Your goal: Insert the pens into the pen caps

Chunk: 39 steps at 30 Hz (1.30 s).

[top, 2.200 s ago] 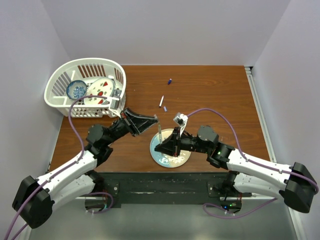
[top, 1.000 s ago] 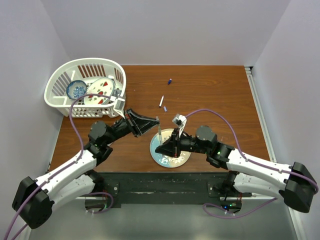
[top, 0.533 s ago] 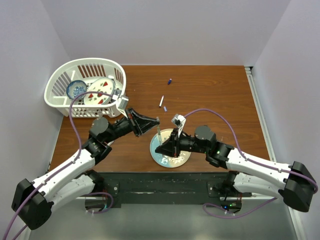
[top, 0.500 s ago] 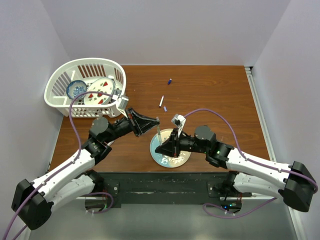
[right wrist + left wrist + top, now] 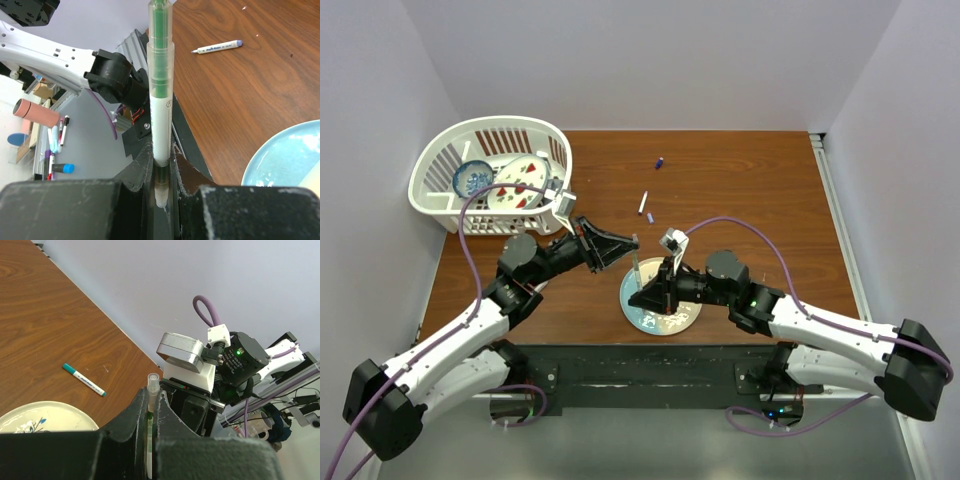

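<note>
Above a plate (image 5: 655, 323) at the worktop's near edge, the right gripper (image 5: 161, 152) clenched a white pen (image 5: 160, 100) by its tail; the left gripper (image 5: 151, 397) pinched its green end, likely so the two arms could press it straight for capping.

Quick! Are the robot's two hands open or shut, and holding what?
Left gripper: closed on a thin clear-ended tube; pen or cap, can't tell.
Right gripper: closed on a white pen with green inside.
</note>
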Motion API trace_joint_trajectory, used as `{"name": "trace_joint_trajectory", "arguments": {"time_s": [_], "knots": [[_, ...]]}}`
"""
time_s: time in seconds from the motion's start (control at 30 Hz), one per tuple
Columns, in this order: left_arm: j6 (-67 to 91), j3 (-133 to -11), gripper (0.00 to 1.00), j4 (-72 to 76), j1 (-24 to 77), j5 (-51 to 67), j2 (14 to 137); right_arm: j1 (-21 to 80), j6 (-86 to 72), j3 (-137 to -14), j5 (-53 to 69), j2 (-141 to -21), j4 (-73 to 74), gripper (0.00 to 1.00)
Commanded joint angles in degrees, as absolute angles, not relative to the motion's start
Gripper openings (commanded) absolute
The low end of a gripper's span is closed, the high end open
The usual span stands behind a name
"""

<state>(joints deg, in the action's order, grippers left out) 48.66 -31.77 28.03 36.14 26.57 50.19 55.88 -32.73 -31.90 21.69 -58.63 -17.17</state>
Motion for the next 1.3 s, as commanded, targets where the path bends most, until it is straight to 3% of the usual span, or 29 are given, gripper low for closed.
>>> {"name": "trace_joint_trajectory", "arguments": {"time_s": [0.0,1.27], "knots": [[49.4,-34.45,0.0,29.45,36.39,25.75,48.87,56.25,-31.99,-34.45,21.97,-58.54,-19.42,0.0],[47.02,-33.75,0.0,25.84,36.3,25.22,47.2,56.25,-31.73,-34.19,20.74,-56.6,-18.28,0.0]]}}
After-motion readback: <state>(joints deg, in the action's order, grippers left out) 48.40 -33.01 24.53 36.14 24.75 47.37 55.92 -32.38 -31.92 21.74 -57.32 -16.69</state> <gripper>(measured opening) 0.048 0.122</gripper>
